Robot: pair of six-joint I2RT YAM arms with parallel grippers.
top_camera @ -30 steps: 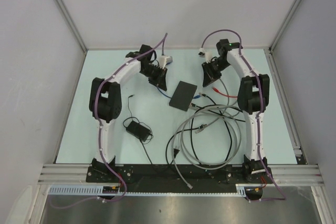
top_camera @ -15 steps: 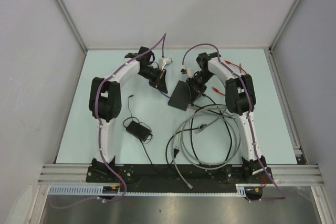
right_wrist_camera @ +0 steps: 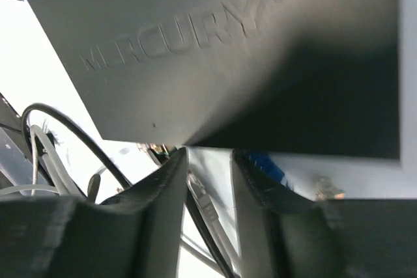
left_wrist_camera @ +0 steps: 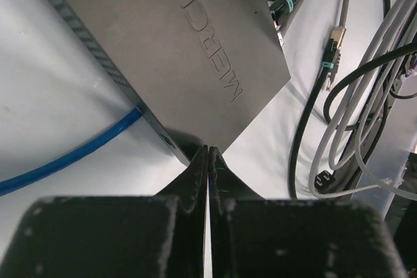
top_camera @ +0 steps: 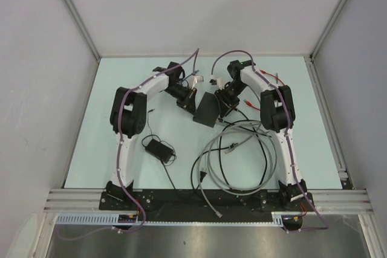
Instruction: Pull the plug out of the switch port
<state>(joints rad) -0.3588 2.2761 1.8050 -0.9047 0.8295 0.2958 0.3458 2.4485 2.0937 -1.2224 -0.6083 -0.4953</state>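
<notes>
The switch [top_camera: 205, 110] is a flat matte-black box in the middle of the table, with raised lettering on its top in the left wrist view [left_wrist_camera: 182, 37] and the right wrist view [right_wrist_camera: 195, 43]. A blue cable [left_wrist_camera: 65, 157] runs under it. My left gripper [top_camera: 192, 96] is shut and empty, with its tips [left_wrist_camera: 208, 151] at the switch's near corner. My right gripper [top_camera: 225, 106] is open at the opposite edge of the switch [right_wrist_camera: 208, 159]. A grey plug [right_wrist_camera: 203, 201] lies beyond the gap between its fingers, and a blue plug [right_wrist_camera: 267, 164] shows by its right finger.
A small black power adapter [top_camera: 156, 147] with a thin cord lies at the front left. Coiled grey and black cables [top_camera: 242, 155] lie in front of the switch, also in the left wrist view [left_wrist_camera: 345, 115]. A red cable [top_camera: 253, 107] lies by the right arm.
The right arm swung left to the switch's right edge and has stayed there. The left gripper moved right up to the switch's left side.
</notes>
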